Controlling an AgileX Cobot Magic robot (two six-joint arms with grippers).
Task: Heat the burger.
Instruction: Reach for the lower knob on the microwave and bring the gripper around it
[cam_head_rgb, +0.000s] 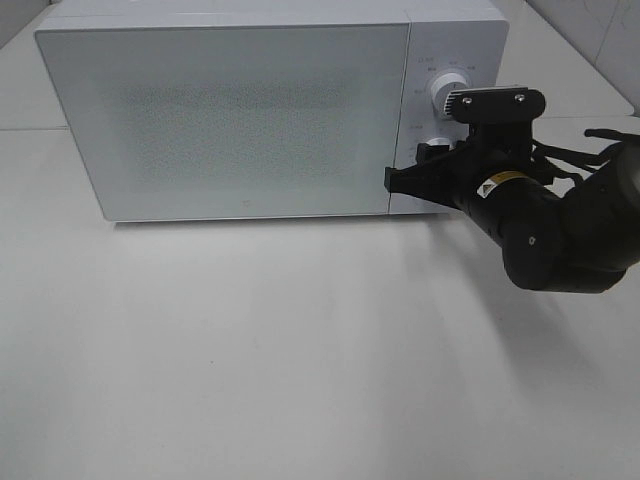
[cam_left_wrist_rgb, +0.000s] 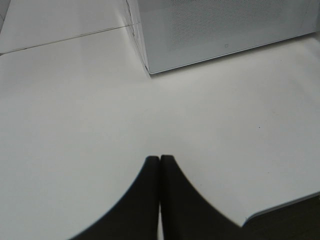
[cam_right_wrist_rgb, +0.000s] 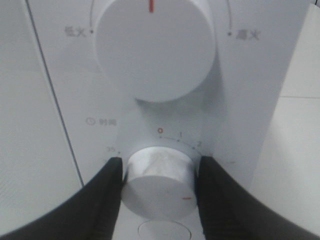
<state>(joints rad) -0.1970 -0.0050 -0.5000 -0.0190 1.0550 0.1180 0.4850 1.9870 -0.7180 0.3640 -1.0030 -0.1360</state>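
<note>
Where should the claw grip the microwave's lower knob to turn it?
Grip the lower knob by its round rim, a finger on each opposite side, coming straight at the front panel. It is a short cylinder standing out from the panel, and the right claw straddles it just so.

Microwave (cam_head_rgb: 230, 110) door (cam_head_rgb: 220, 120) is frosted; interior can't be made out from overhead cam. My R gripper (cam_head_rgb: 415, 166) covers most of lower knob (cam_right_wrist_rgb: 159, 181) there; panel print too small to read. R arm (cam_head_rgb: 580, 230) runs off frame. R wrist cam: upper knob (cam_right_wrist_rgb: 155, 45) cropped, button (cam_right_wrist_rgb: 162, 231) cut off, dial nos. past 2 hidden by a finger (cam_right_wrist_rgb: 220, 200). L wrist cam: L gripper (cam_left_wrist_rgb: 160, 161) cropped at base.
</note>
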